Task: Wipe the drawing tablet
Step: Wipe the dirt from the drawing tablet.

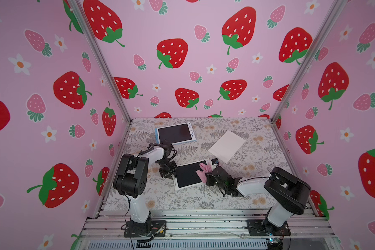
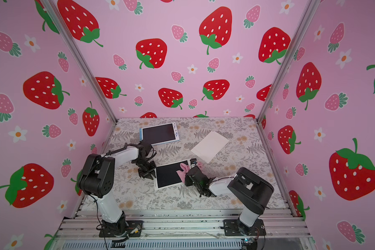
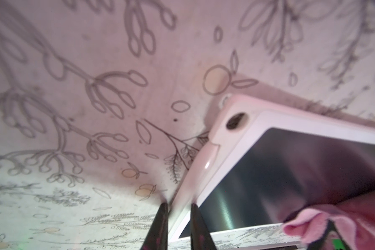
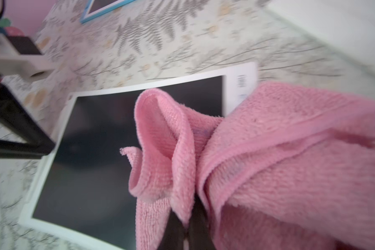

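Pink cloth fluffy, napped; drawing tablet screen glossy, frame smooth plastic.

Stereo overhead, wrists close, sharing drawing tablet

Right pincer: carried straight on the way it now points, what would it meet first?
Beyond the pink cloth it grips, the right pincer aims at the dark screen of the white tablet. That looks like the first contact, though depth is unclear.

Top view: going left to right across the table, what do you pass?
left end effector → white-framed tablet → pink cloth → white sheet. Left out: the blue-framed tablet at the back overlaps the first two, and the right end effector overlaps the cloth.
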